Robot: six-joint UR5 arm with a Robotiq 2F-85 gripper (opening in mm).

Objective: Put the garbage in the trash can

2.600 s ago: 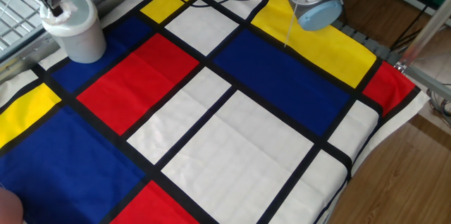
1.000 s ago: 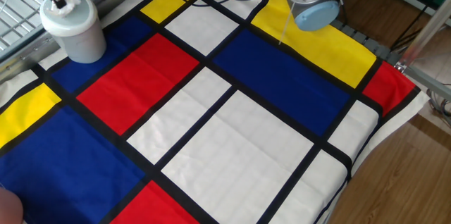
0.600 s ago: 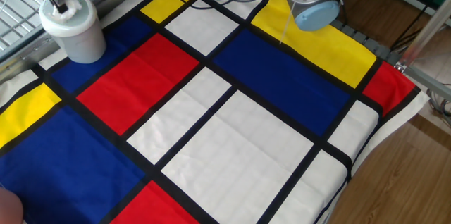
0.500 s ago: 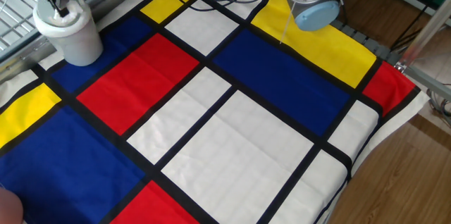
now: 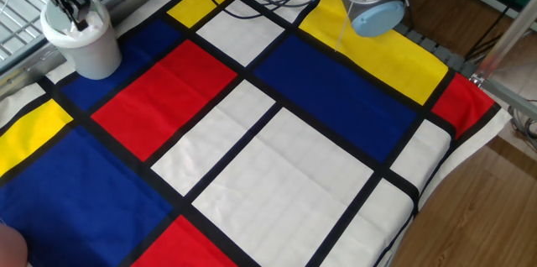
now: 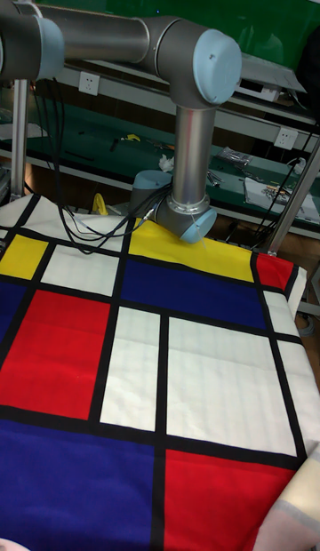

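There, end effector inside trash can mouth, opening unclear.

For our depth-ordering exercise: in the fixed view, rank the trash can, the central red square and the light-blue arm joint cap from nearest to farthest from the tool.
1. trash can, directly under the tool, top left.
2. red square, left of centre.
3. arm joint cap, top right.

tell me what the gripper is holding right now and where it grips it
It cannot be told: the gripper is down in the mouth of the trash can, and the garbage is visible, but not whether the fingers hold any.
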